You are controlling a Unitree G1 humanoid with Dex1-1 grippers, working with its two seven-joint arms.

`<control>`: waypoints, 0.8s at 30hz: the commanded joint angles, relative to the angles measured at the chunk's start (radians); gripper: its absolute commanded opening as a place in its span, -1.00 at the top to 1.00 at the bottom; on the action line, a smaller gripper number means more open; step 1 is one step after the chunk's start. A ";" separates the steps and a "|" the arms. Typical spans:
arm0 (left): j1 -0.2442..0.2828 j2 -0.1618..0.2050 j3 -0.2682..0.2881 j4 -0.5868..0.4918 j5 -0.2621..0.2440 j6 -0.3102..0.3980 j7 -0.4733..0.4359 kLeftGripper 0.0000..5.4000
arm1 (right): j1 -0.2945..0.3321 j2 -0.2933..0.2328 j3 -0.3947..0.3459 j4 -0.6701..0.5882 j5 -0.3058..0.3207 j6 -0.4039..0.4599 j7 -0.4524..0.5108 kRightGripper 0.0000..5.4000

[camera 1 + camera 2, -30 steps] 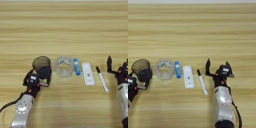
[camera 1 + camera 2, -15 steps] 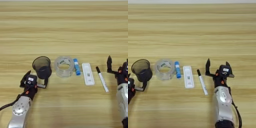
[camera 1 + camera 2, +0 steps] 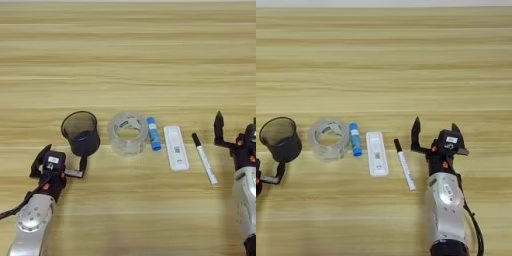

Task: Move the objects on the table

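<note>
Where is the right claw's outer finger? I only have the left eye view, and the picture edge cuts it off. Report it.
Observer: The right eye view shows the whole right claw. Its outer finger stands spread well apart from the inner one, so the claw is open, with nothing between.
Operator: Tell me what is behind it.
Observer: Its silver forearm runs down to the bottom edge, with a black cable along its right side.
Operator: Check it against the marker.
Observer: The whole claw, outer finger included, sits to the right of the marker and touches none of it.
</note>
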 commanded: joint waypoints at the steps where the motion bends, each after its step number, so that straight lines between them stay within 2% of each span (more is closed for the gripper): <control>1: 0.008 0.011 0.009 0.018 0.009 0.025 0.012 -0.99 | 0.000 0.003 -0.001 -0.003 -0.004 0.016 -0.011 -1.00; 14: -0.011 0.032 0.062 0.057 0.018 0.065 0.072 -0.99 | -0.002 0.004 0.001 0.001 -0.006 0.015 -0.014 -1.00; 20: -0.042 0.025 0.095 0.073 0.018 0.021 0.136 -0.99 | -0.004 0.003 0.005 0.002 -0.005 0.015 -0.016 -1.00; 24: -0.091 0.011 0.100 0.097 0.011 -0.014 0.158 -0.99 | -0.008 0.002 0.005 0.009 -0.004 0.014 -0.015 -1.00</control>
